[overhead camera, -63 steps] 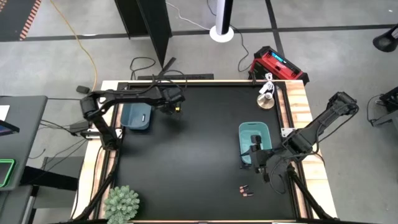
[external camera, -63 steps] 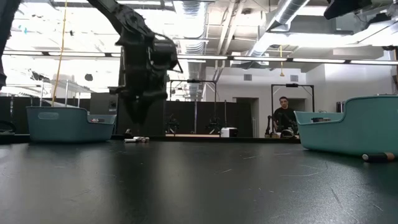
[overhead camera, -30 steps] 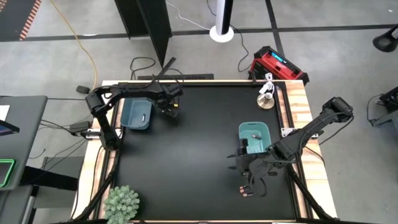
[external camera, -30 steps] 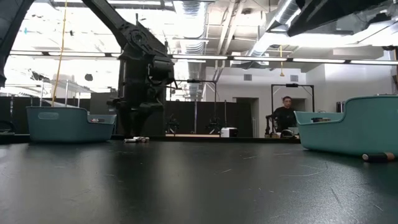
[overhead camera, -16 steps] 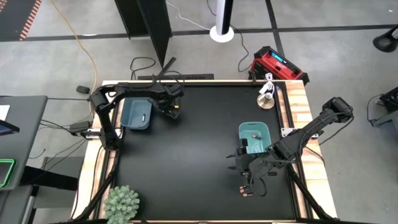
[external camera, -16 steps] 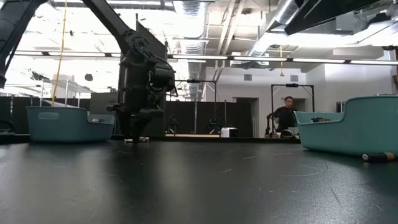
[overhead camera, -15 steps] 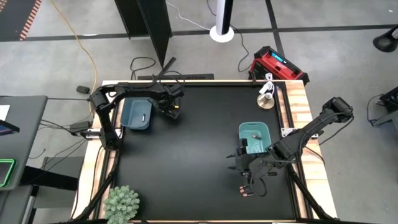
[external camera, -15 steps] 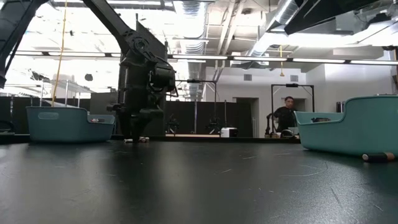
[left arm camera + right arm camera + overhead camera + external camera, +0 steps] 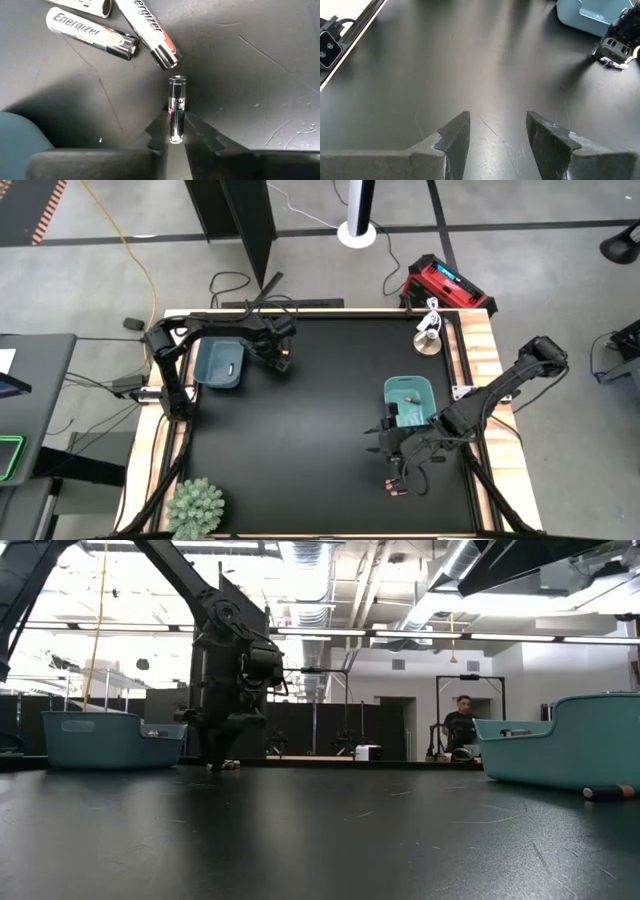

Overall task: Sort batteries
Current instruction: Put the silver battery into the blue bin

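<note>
Because the slim battery (image 9: 177, 107) is pinched only at one end, with most of its length sticking out past the fingertips (image 9: 159, 134), it could swing or slide out when lifted, since the smooth round casing gives the narrow tips little to bite on; it might then roll into the two other batteries (image 9: 92, 33) lying just beyond its free end and knock them about. It lies on the black table (image 9: 300, 420) near the far left corner, just beside the left teal bin (image 9: 219, 363), and the left gripper (image 9: 281, 358) is down at the tabletop, clamped on it with a finger on either side. Well apart, near the right front of the table, the right gripper (image 9: 497, 131) hovers with its fingers spread and nothing between them, close to a pair of dark batteries (image 9: 393, 487) below the right teal bin (image 9: 410, 402)
</note>
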